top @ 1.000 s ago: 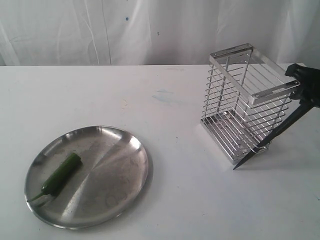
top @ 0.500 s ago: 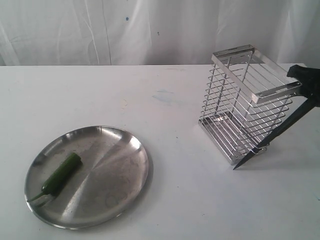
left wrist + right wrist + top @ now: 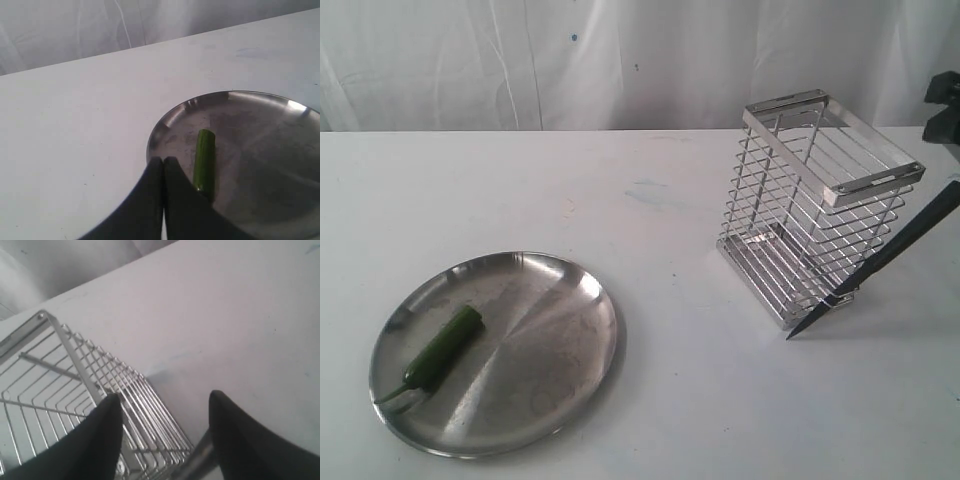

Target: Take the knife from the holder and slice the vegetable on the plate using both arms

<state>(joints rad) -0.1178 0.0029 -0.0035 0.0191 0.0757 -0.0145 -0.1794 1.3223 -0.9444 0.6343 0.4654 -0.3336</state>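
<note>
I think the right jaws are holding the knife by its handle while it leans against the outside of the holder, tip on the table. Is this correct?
Not quite. The right gripper is open and off the knife, as the exterior and right wrist views show. The knife does lean against the outside of the holder, tip on the table.

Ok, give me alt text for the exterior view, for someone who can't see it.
A dark knife leans, tip on the white table, against a tall wire holder. Left of them, a green chili lies on a steel plate.

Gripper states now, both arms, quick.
Left gripper: shut, holding nothing, short of the plate.
Right gripper: open, empty, to the right of the holder.
</note>
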